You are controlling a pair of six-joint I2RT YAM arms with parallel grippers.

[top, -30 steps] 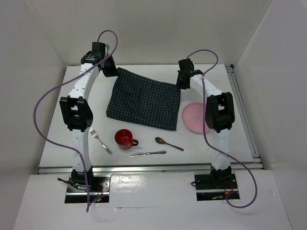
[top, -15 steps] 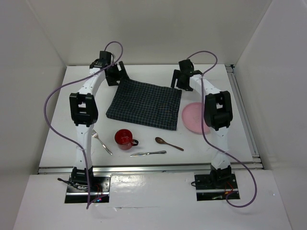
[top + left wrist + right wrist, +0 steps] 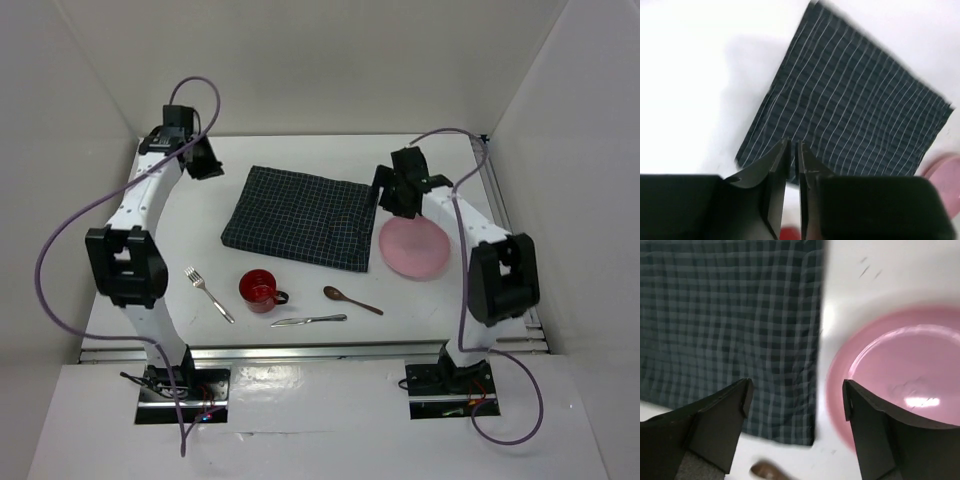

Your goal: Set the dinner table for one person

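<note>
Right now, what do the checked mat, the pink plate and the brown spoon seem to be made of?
The checked mat: woven cloth, matte navy with a fine pale grid and no shine. The pink plate: probably plastic, smooth and glossy, with a bright glare spot in the right wrist view. The brown spoon: likely wood, dull dark brown, though it is too small to be sure.

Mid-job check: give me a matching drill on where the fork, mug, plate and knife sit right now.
Things:
1 fork
2 mug
3 plate
4 knife

Descriptions:
a pink, just right of the checked mat
b red, between fork and spoon
c nearest the dinner table's near edge
d furthest left of the four

Pairs: 1-d, 2-b, 3-a, 4-c
</note>
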